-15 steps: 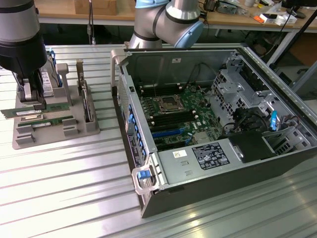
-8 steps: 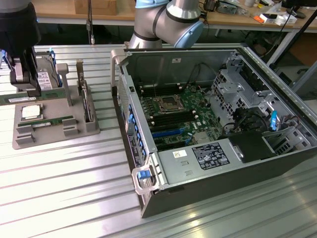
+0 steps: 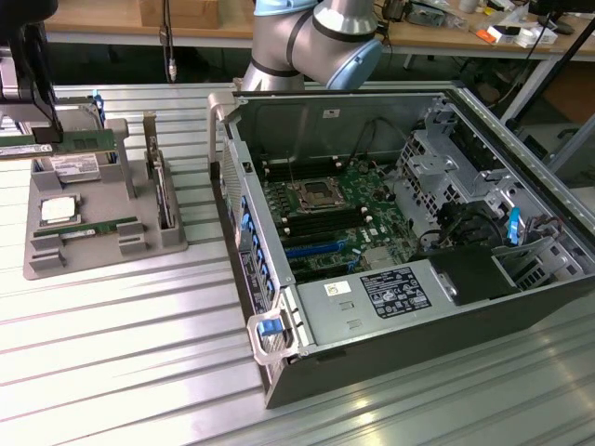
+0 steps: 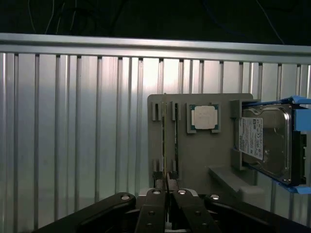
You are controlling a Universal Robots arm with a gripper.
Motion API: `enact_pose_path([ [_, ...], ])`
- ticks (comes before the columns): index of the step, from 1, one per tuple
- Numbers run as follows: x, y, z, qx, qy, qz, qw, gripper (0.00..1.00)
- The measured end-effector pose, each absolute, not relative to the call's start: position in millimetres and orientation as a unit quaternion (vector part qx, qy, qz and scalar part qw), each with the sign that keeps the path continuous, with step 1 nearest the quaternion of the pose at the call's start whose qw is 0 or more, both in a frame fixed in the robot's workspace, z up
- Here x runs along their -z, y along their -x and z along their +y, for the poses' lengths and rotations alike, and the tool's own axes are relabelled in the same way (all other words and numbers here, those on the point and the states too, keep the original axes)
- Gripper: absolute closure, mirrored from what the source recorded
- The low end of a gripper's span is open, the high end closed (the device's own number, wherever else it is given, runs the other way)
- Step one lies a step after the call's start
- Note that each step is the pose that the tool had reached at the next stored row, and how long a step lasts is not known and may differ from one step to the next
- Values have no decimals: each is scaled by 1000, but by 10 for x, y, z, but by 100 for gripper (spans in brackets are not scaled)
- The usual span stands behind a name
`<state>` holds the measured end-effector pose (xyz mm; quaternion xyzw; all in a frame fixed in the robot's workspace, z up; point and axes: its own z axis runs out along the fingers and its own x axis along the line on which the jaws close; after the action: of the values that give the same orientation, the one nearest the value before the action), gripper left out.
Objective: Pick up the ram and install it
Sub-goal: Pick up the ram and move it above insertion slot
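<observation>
Above grey tray (image 3: 102,253), ram (image 3: 88,142) clamped in claw (image 3: 45,137)

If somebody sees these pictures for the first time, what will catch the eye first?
The open computer case with its green motherboard takes the middle of the exterior view. At that view's left, the gripper holds a ram above the grey tray, where a silver CPU lies.

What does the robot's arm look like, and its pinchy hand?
The arm is made of fat, round, silver-grey tubes with light blue caps at the joints. Its gripper is black, with two flat fingers and small shiny screws.
</observation>
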<state>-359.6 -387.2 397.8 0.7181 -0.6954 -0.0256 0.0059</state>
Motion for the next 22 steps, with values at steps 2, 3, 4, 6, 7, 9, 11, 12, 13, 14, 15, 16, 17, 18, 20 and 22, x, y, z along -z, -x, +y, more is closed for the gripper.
enact_pose_path([
  [2, -3979, 3596, -3872, 26, -718, -695, 6, 88],
  [3, -3981, 3588, -3872, 26, -718, -695, 6, 88],
  [4, -3980, 3569, -3872, 26, -718, -695, 6, 88],
  [6, -3979, 3527, -3872, 26, -718, -695, 6, 88],
  [7, -3979, 3503, -3872, 26, -718, -695, 6, 88],
  [9, -3979, 3456, -3872, 26, -718, -695, 6, 88],
  [11, -3980, 3416, -3872, 26, -718, -695, 6, 88],
  [12, -3979, 3382, -3872, 26, -718, -695, 6, 88],
  [13, -3979, 3356, -3872, 26, -718, -695, 6, 88],
  [14, -3980, 3329, -3872, 26, -718, -695, 6, 88],
  [15, -3980, 3301, -3872, 26, -718, -695, 6, 88],
  [16, -3979, 3266, -3872, 26, -718, -695, 6, 88],
  [17, -3979, 3251, -3872, 26, -718, -695, 6, 88],
  [18, -3979, 3235, -3872, 26, -718, -695, 6, 88],
  [20, -3979, 3187, -3872, 26, -718, -695, 6, 88],
  [22, -3979, 3129, -3872, 26, -718, -695, 6, 88],
])
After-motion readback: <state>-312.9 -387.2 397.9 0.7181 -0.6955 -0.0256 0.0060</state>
